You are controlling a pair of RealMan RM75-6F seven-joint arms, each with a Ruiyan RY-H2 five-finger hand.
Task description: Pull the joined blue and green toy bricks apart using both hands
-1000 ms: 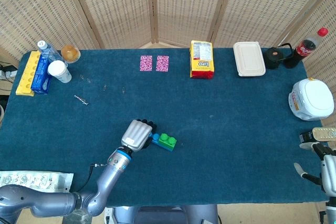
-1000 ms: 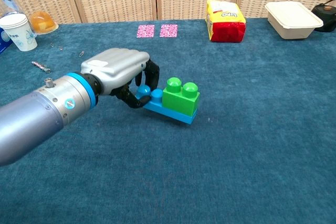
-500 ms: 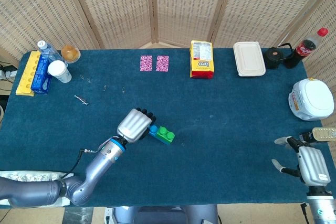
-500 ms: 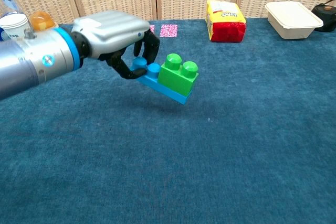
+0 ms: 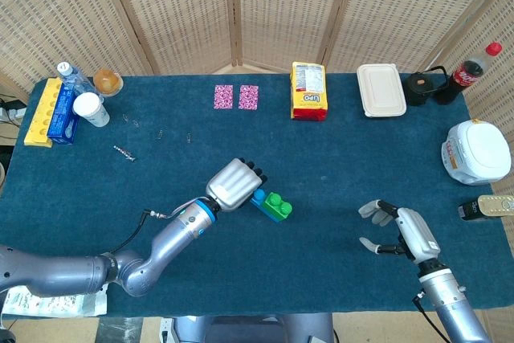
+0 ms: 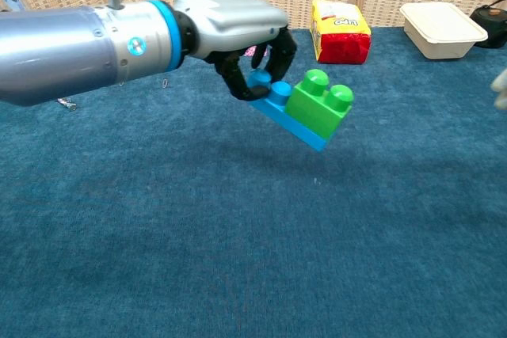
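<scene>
My left hand (image 5: 234, 185) (image 6: 238, 33) grips the blue brick (image 6: 279, 108) (image 5: 260, 199) by its near end and holds it in the air, tilted down to the right. The green brick (image 6: 321, 103) (image 5: 278, 204) is still joined on top of the blue one at its free end. My right hand (image 5: 401, 230) hovers over the table at the front right with fingers spread and nothing in them; in the chest view only a pale fingertip (image 6: 501, 89) shows at the right edge.
A yellow snack bag (image 5: 309, 91), white lidded box (image 5: 381, 90), cola bottle (image 5: 472, 67) and white container (image 5: 476, 152) stand along the back and right. Cup (image 5: 90, 108), water bottle and yellow tray (image 5: 44, 110) sit back left. Two pink cards (image 5: 236, 96) lie mid-back.
My left hand has lifted the joined bricks off the table and carried them rightward. My right hand has moved in from the right edge toward the centre.
</scene>
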